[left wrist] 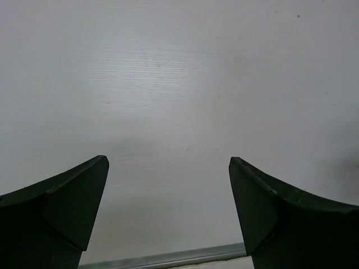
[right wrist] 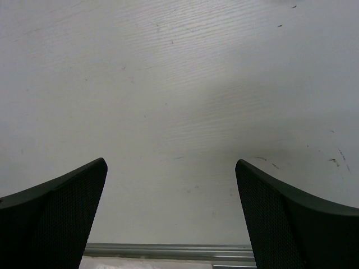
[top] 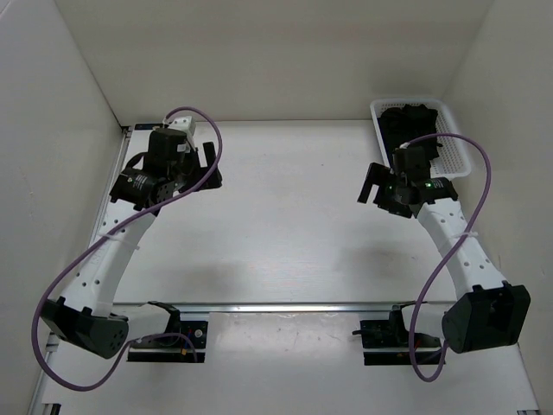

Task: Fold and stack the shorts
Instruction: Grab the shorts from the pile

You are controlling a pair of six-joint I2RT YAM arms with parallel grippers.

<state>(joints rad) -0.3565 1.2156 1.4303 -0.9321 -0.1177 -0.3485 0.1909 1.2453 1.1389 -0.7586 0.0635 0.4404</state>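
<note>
The black shorts lie bunched in a white basket at the back right of the table. My right gripper hangs just in front of and left of the basket, open and empty; in the right wrist view its fingers are wide apart over bare white table. My left gripper is at the back left, open and empty; in the left wrist view its fingers are also wide apart over bare table. The shorts do not show in either wrist view.
White walls enclose the table on the left, back and right. A metal rail runs along the near edge and also shows in the left wrist view and the right wrist view.
</note>
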